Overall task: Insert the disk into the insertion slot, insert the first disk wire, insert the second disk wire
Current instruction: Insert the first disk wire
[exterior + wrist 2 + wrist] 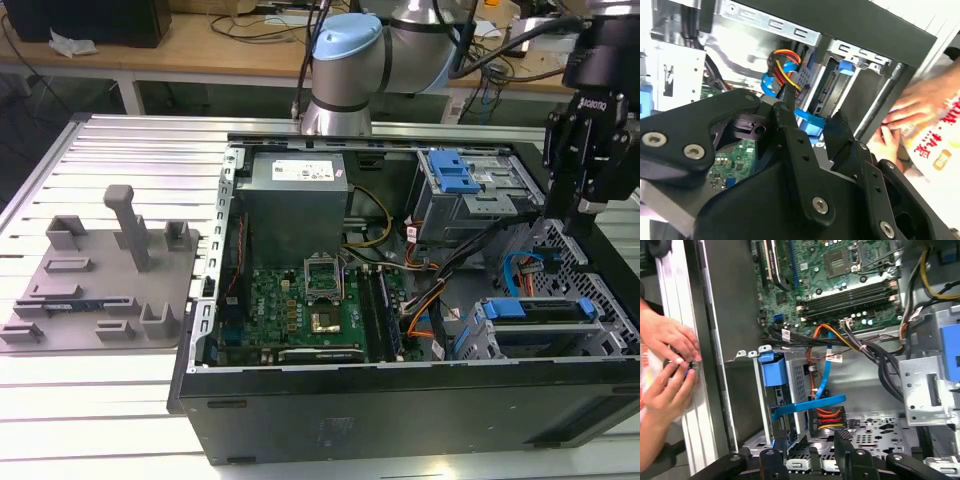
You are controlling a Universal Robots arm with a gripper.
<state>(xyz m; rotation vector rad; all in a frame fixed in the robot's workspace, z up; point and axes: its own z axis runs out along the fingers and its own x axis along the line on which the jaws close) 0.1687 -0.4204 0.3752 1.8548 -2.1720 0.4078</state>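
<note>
Gripper (577, 213) hanging tilted over open computer case (400, 410) at the exterior view's right, fingers (842, 440) apart, seemingly empty, blue cable (810, 405) just beyond fingertips

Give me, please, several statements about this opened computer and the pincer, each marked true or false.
1. The motherboard lies exposed inside the open case. True.
2. The pincer is clamped shut. False: its fingers stand apart.
3. A person's hands are beside the case's outer wall. True.
4. The grey fixture plate lies inside the case. False: it lies on the table outside the case, at the exterior view's left.
</note>
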